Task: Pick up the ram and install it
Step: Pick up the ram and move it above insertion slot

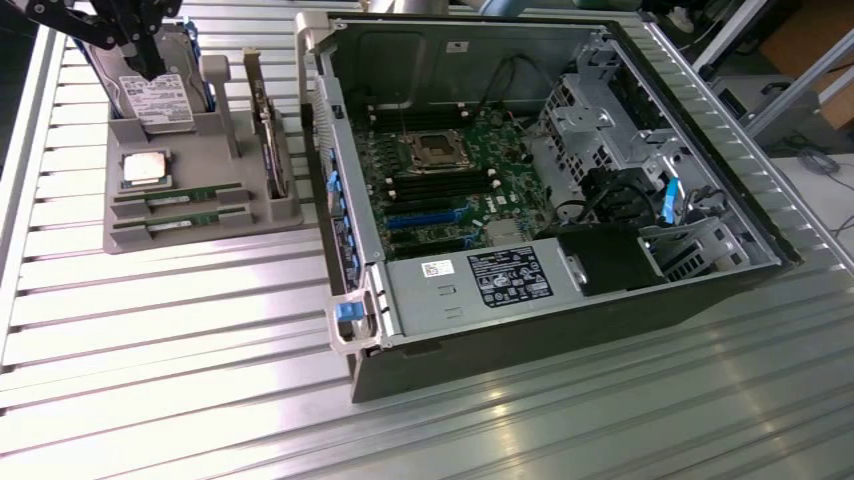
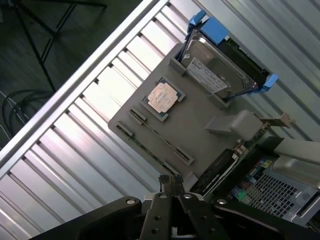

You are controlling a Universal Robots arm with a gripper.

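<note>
While I hover over the grey tray (image 1: 254, 215), my gripper (image 2: 171, 180) pressed together and empty, the ram (image 1: 178, 194) lying in its slot, apart from my tips.

A tabletop (image 1: 200, 340) of ribbed aluminium slats runs across the scene, its grooves lying lengthwise, and it shines with broad white glare towards the exterior view's left. A raised rail edges it. Beyond that edge, in the wrist view, lies a dark floor (image 2: 75, 30) with the thin black legs of a stand (image 2: 34, 51) and loose cables (image 2: 12, 107). Slanted aluminium struts (image 1: 731, 30) rise at the exterior view's far right.
</note>
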